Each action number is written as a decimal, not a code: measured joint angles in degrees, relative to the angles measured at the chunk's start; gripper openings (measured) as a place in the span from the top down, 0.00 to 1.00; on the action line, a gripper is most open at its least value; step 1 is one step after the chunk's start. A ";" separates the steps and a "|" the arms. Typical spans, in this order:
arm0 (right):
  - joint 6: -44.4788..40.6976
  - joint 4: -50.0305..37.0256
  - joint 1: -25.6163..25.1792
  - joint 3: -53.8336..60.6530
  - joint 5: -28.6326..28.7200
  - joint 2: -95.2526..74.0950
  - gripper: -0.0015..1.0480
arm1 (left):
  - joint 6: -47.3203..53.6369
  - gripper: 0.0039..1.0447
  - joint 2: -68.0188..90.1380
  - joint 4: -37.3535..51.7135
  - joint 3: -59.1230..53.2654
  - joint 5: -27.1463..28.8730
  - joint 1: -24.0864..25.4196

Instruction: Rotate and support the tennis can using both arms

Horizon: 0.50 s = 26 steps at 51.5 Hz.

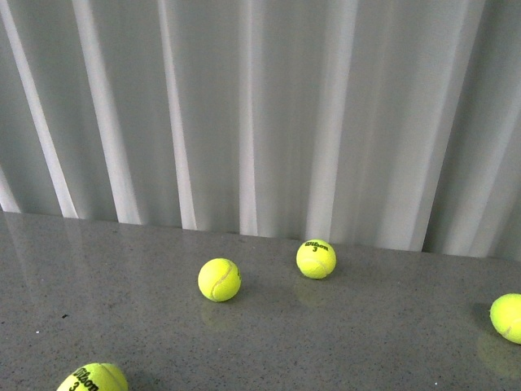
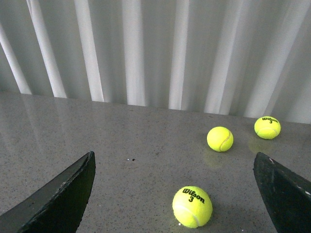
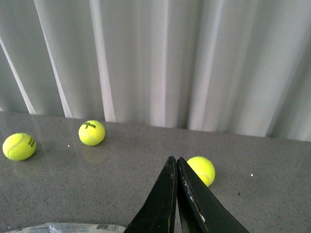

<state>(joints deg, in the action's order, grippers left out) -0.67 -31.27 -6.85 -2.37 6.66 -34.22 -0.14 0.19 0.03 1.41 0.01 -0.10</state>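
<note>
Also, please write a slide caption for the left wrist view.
Left pincer open over a grey table; a Wilson 3 tennis ball nearest, two more balls beyond, white curtain behind.

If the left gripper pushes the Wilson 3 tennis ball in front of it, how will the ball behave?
It would probably roll away: the ball is round and rests free on the smooth, glossy table. Its felt looks fuzzy, so the open left gripper should hold it without much slipping.
</note>
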 joint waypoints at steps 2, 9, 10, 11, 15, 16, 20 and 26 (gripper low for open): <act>0.02 -1.42 0.50 0.98 -0.57 0.33 0.97 | 0.02 0.06 0.00 0.00 0.00 0.00 0.00; 0.07 2.01 6.12 2.14 -6.10 4.31 0.97 | 0.02 0.06 0.00 0.00 0.00 0.02 0.00; 0.04 2.62 6.38 2.14 -6.10 5.03 0.97 | 0.02 0.06 0.00 0.00 0.00 -0.02 0.00; 0.04 3.21 6.56 2.14 -6.14 5.75 0.97 | 0.02 0.06 0.00 0.00 0.00 0.02 0.00; 0.07 5.90 6.64 2.14 -6.45 8.81 0.97 | 0.02 0.06 -0.02 0.00 0.00 0.02 0.00; 0.07 6.43 6.64 2.14 -6.45 9.40 0.97 | 0.00 0.06 -0.02 0.00 0.00 0.02 0.00; 0.07 8.90 6.64 2.14 -6.45 11.85 0.97 | 0.02 0.06 0.00 0.00 0.00 0.00 0.00; 0.07 11.61 6.64 2.14 -6.45 14.62 0.97 | 0.02 0.06 0.00 0.00 0.00 0.00 0.00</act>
<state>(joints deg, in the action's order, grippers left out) -0.60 -19.66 -0.21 -0.23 0.21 -19.59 -0.12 0.19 0.03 1.41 0.01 -0.10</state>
